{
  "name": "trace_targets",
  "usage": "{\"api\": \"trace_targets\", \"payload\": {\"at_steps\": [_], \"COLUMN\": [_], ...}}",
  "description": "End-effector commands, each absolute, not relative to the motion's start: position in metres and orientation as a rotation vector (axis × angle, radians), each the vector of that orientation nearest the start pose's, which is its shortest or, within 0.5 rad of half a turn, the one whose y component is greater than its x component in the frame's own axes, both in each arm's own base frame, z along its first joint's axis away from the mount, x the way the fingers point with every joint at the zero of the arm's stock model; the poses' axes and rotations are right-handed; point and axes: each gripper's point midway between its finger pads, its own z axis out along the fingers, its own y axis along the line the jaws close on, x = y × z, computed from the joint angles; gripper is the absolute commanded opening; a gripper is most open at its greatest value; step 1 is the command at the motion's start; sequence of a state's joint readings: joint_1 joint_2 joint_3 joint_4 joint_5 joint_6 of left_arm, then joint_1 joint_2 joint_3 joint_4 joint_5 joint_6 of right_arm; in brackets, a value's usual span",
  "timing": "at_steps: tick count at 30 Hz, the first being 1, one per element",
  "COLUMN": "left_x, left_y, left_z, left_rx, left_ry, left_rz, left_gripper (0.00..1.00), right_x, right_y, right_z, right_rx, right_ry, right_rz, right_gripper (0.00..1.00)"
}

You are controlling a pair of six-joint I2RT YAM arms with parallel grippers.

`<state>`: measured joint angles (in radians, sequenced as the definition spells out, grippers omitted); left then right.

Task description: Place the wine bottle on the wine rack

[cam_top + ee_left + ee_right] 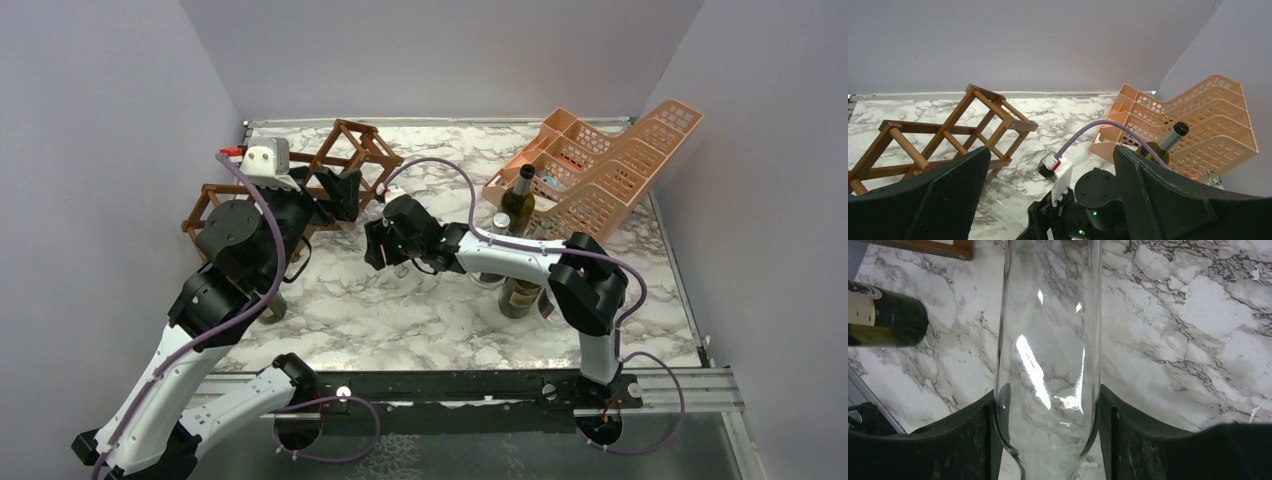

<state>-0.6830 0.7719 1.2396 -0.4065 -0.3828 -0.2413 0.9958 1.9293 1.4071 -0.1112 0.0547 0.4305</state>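
Finding one: the left pincer [342, 195] has its fingers spread wide and holds nothing; the wooden wine rack [909, 149] stands just ahead of it and to its left, its lattice cells open.

Finding two: the right pincer [1048, 405] is pressed onto the clear glass wine bottle [1048, 335], one finger on each flank, near where the wall begins to narrow; the body runs straight out ahead of the fingers over the marble table [1173, 340]; whether it rests on the marble or hangs above it cannot be told; the rack lies ahead and to the left of this pincer, apart from the bottle.

Judgement: empty glass, so fairly light, but rigid, smooth and breakable; you should expect it to slip or swing in a pinch; hold it on the straight wall, near its balance.

To the right of this pincer stand a dark green bottle [517, 200] and the peach basket rack [620, 160]; keep clear of both.
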Motion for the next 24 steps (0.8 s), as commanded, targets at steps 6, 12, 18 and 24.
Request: {"api": "trace_targets", "payload": {"at_steps": [6, 12, 18, 24], "left_x": [0.242, 0.246, 0.25, 0.251], "left_y": [-0.135, -0.141, -0.144, -0.145], "left_z": [0.438, 0.435, 0.436, 0.436], "left_rx": [0.066, 0.078, 0.084, 0.088], "left_ry": [1.599, 1.629, 1.642, 1.648], "left_rz": [-0.474, -0.469, -0.465, -0.462], "left_gripper": [0.99, 0.99, 0.99, 0.99], "right_x": [0.327, 0.344, 0.353, 0.367], "right_y": [0.497, 0.515, 0.531, 0.535], "right_z": [0.154, 0.145, 0.132, 0.117], "right_rx": [-0.447, -0.439, -0.451, -0.427], "right_ry": [1.979, 1.95, 1.959, 1.983], "right_rz": [0.802, 0.793, 0.797, 0.819], "right_gripper": [0.01, 0.01, 0.01, 0.01]}}
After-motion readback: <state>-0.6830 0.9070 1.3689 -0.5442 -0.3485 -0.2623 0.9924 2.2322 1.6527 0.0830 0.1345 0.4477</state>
